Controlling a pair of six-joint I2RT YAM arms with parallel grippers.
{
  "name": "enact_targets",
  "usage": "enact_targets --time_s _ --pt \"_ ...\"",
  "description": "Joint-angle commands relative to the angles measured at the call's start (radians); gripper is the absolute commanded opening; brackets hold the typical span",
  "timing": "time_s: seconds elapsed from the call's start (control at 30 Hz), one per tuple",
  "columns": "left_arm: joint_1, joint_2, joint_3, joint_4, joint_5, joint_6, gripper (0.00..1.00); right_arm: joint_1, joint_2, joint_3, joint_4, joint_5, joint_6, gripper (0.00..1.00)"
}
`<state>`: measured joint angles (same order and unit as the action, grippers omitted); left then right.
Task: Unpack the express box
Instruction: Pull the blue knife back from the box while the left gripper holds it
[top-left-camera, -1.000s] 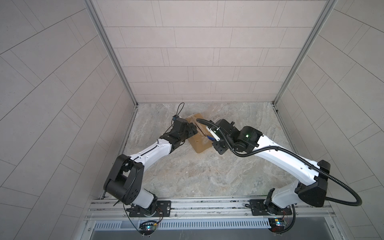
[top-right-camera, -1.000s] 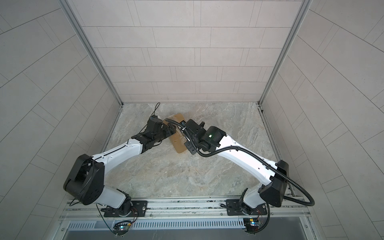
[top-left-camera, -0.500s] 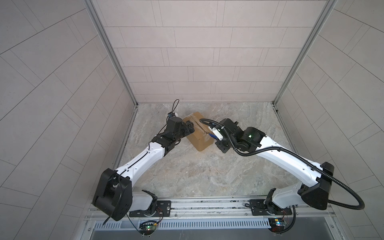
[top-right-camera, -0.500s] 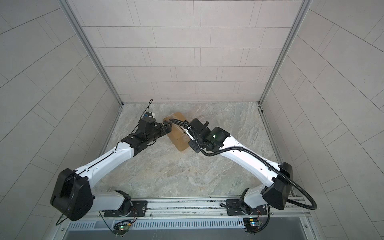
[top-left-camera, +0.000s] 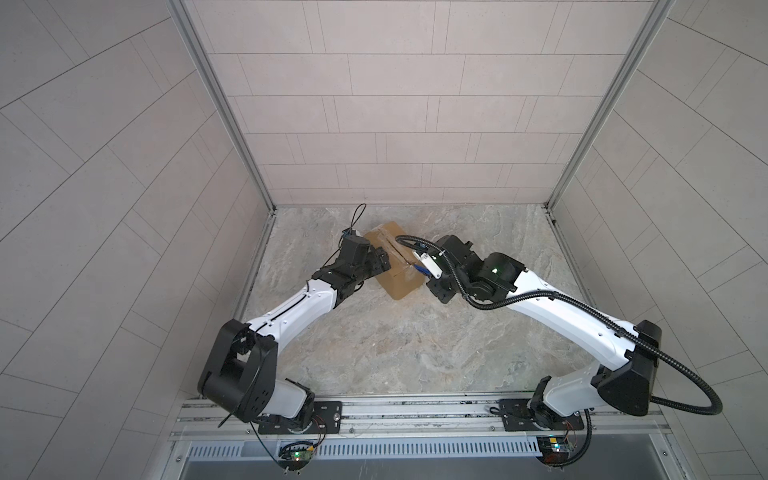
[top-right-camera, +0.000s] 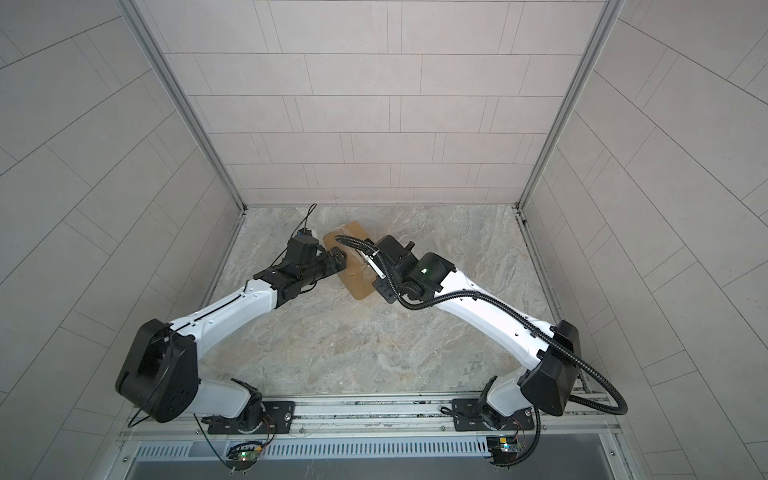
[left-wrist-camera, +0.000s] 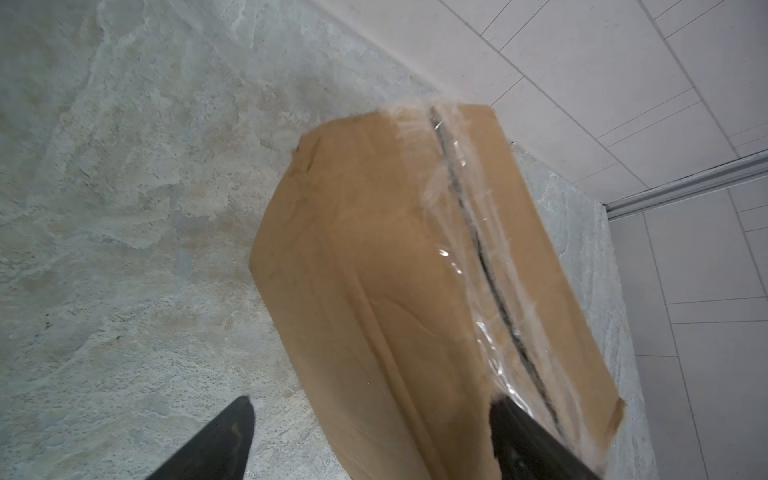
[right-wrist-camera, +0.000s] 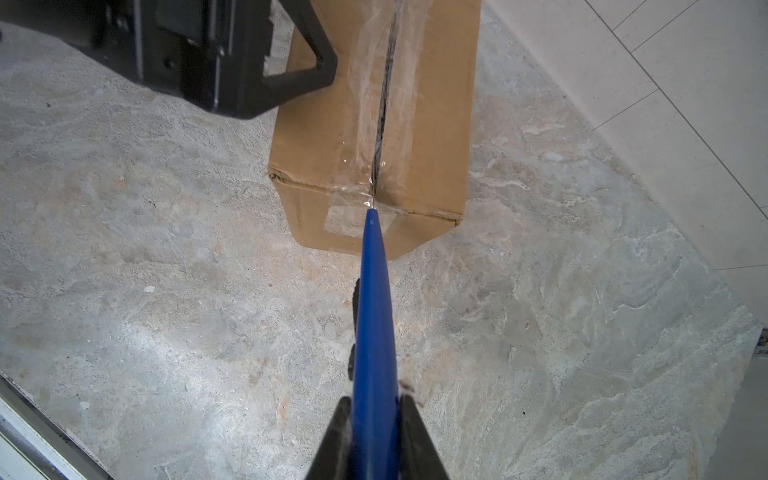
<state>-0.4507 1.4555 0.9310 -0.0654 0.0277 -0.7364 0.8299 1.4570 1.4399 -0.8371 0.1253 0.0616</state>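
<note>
Box (top-left-camera: 397, 272) sat rear-centre on table (top-left-camera: 415, 353), seam tape looked slit. L gripper (left-wrist-camera: 370, 436) wide, astride its long edge. R gripper (right-wrist-camera: 374, 440) pinched on knife (right-wrist-camera: 372, 291), tip at seam end. Prob. light, stiff-ish cardboard w/ slick tape; best hold at flap edges.

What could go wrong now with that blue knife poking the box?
1. The knife, pinched in the right gripper, has its tip at the taped end edge of the box. The left gripper is open, not clamped, so the box might slide instead of the tape getting cut.
2. Whatever is inside is hidden, so a deep poke could scratch it.
3. A left finger sits over the box top near the seam. The knife could bump it.
</note>
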Motion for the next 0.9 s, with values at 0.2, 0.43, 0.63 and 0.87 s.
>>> enact_targets --time_s 0.2,0.43,0.63,0.87 --pt "0.006 0.019 -0.034 -0.001 -0.061 -0.024 0.90 -0.002 -0.031 0.027 -0.135 0.033 0.036 0.00" --pt "0.007 0.019 -0.038 -0.003 -0.068 -0.031 0.90 -0.002 -0.097 -0.012 -0.186 0.021 0.067 0.00" --pt "0.010 0.028 -0.033 -0.006 -0.063 -0.028 0.90 -0.002 -0.159 -0.056 -0.169 0.006 0.103 0.00" --pt "0.012 -0.010 -0.010 0.005 -0.027 -0.007 0.91 -0.015 -0.232 -0.088 -0.175 0.100 0.156 0.00"
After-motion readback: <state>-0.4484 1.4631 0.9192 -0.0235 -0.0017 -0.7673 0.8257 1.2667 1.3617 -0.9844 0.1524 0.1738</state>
